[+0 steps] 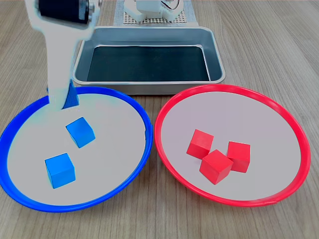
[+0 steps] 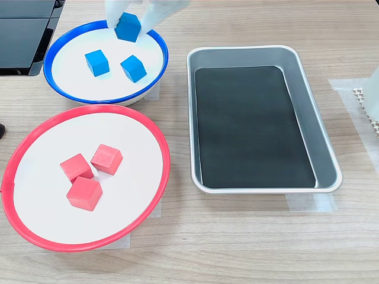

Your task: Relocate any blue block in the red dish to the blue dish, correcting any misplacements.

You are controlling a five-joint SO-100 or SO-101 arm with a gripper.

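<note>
Nearest the camera, the white hand (image 2: 131, 19) clamps the blue block (image 2: 128, 26) above the far rim of the blue dish (image 2: 59, 89), which holds two blue cubes (image 2: 97, 62) beside the red dish (image 2: 23, 148) with three red cubes (image 2: 106, 158).

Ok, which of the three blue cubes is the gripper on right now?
The blue block at the blue dish's far rim, between the gripper's fingers; the other two lie free inside.
</note>
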